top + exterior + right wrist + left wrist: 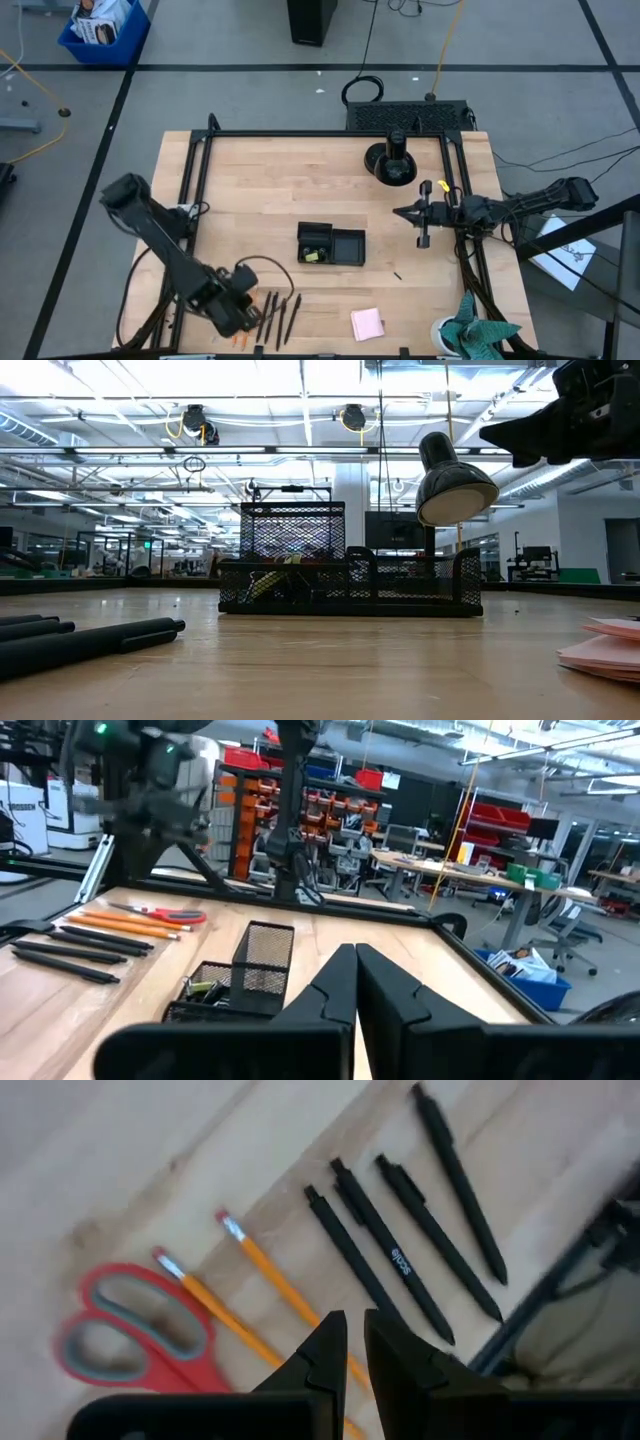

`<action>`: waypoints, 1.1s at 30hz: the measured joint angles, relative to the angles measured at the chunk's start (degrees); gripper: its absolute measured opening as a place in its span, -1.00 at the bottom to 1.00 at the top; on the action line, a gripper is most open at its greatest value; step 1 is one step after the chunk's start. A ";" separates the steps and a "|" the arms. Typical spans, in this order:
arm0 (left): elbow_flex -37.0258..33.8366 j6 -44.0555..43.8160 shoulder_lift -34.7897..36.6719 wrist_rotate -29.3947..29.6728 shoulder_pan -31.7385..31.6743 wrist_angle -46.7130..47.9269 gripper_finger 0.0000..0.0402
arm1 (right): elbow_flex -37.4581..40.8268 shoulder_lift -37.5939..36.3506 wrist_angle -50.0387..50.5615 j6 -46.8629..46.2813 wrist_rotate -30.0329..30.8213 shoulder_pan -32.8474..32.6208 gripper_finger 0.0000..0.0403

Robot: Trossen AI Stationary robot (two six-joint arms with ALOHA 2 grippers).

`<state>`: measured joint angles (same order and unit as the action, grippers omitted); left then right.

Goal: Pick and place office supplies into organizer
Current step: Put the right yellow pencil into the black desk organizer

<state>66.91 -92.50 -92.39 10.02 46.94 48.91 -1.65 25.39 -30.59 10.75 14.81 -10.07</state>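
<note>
1. Pencils (270, 1285), orange, lie side by side on the surface between the red scissors (135, 1330) and four dark pens (400, 1245), near your left claw (352, 1342).
2. Your left claw hovers above them, narrow, holding nothing.
3. Expect them light, stiff and prone to roll; pinch one mid-shaft, across its width.
4. Your right claw (355, 982) waits closed beyond the organizer (331, 244).

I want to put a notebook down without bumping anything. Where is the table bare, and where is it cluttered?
Bare wood lies between the organizer and the table's far edge, left of the round black stand. Another patch sits between organizer and sticky-note pad. The near-left corner is crowded: pens, pencils, scissors and the left gripper above them.
</note>
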 joint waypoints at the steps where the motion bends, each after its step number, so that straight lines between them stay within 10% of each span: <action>1: 0.38 -2.20 -1.26 0.10 -0.04 -0.08 -0.78 | 0.00 0.00 -0.30 0.25 0.00 0.00 -1.00; 7: 0.97 -19.52 -5.82 0.09 -2.30 -0.27 -0.78 | 0.00 0.00 -2.63 1.90 0.05 0.00 -1.00; 18: 0.84 -14.49 -6.77 -3.94 -5.07 0.09 -0.75 | 0.02 0.02 -4.94 1.99 0.04 0.00 -1.00; 33: 0.79 -12.66 -9.65 -7.21 -6.53 0.98 -0.17 | 0.02 0.02 -6.00 1.77 0.04 0.00 -1.00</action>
<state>67.70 -105.16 -102.04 2.81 40.40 49.89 -1.63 25.41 -36.60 12.51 14.85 -10.07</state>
